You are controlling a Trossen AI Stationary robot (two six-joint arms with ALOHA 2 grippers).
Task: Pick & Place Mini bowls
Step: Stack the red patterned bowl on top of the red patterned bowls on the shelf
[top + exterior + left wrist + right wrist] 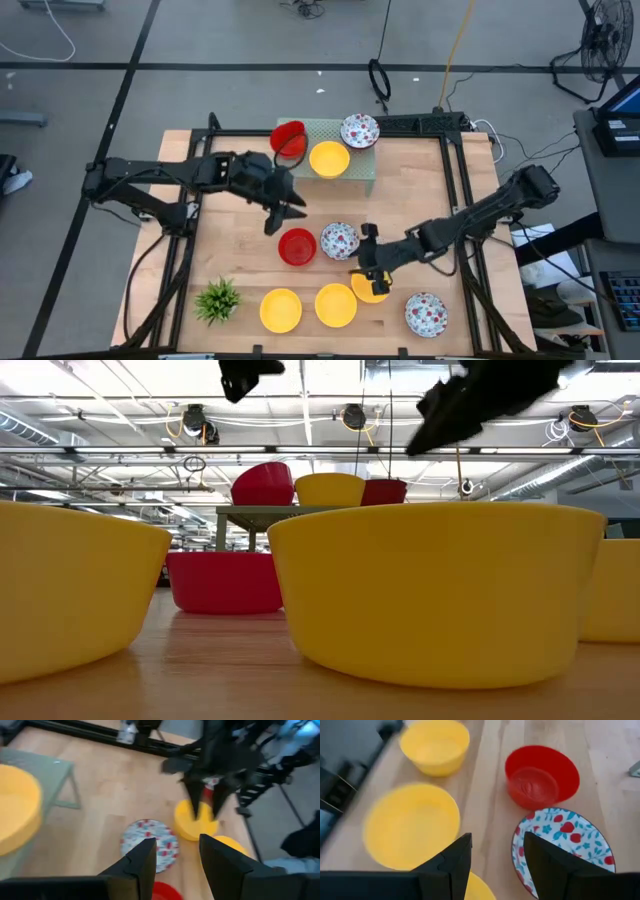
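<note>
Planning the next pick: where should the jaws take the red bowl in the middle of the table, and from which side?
Grip the rim of the upright glossy red round bowl, one finger inside, one outside, coming straight down. Take its side away from the floral-speckled white bowl, which sits close beside it. The left gripper hovers nearest.

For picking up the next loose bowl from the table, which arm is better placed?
Probably the right. Its claw hangs open over the gap between a yellow bowl near the table's front and the speckled bowl. The left claw, also open, sits behind the red bowl, not yet over it.
</note>
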